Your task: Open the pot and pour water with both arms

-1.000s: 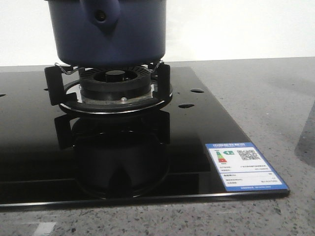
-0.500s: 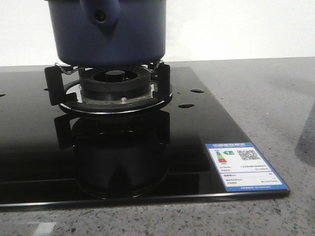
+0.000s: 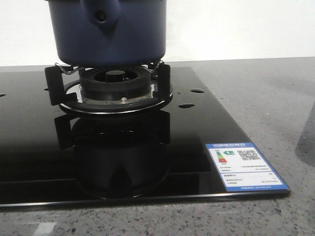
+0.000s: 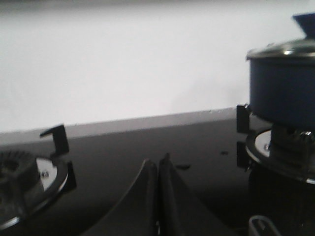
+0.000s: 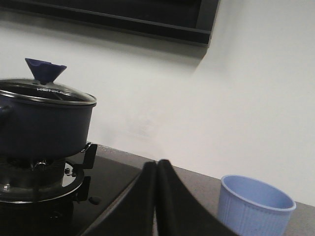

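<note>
The dark navy-blue pot [image 3: 110, 34] stands on the gas burner's trivet [image 3: 114, 88], its handle lug with a hole facing the front camera. In the right wrist view the pot [image 5: 42, 125] carries a glass lid [image 5: 47, 93] with a blue knob [image 5: 45, 70]. It also shows in the left wrist view [image 4: 283, 91]. My left gripper [image 4: 157, 164] is shut and empty over the black hob, to the pot's left. My right gripper [image 5: 157, 164] is shut and empty, between the pot and a pale-blue ribbed cup [image 5: 253, 206]. Neither gripper shows in the front view.
The black glass hob [image 3: 197, 128] lies on a grey speckled counter [image 3: 275, 98], with a label sticker [image 3: 244, 166] at its front right corner. A second burner [image 4: 29, 179] shows in the left wrist view. A white wall runs behind.
A soft shadow at the right edge of the front view has shifted slightly. The pot and hob have not moved.
</note>
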{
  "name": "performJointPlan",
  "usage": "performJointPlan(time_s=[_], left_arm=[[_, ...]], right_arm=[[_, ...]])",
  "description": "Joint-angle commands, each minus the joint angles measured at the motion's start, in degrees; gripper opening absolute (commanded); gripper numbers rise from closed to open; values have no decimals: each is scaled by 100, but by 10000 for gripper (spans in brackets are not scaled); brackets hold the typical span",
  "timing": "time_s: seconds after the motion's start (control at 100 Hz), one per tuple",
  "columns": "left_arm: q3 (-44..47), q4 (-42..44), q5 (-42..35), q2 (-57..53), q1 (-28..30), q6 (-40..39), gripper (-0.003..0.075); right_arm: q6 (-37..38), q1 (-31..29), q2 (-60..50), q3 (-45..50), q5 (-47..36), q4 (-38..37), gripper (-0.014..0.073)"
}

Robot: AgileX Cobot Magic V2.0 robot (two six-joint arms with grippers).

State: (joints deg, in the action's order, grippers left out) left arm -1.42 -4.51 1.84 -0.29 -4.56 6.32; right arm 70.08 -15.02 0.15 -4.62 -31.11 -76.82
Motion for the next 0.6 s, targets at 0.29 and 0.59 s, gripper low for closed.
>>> performJointPlan(time_s=[0.29,0.59], left_arm=[[203,190,-184,-151,407,-632,-20],[203,190,-235,-151,407,-602,-20]], right_arm=[[1,9,66,-163,17,181,-49],[1,9,66,-163,17,181,-49]])
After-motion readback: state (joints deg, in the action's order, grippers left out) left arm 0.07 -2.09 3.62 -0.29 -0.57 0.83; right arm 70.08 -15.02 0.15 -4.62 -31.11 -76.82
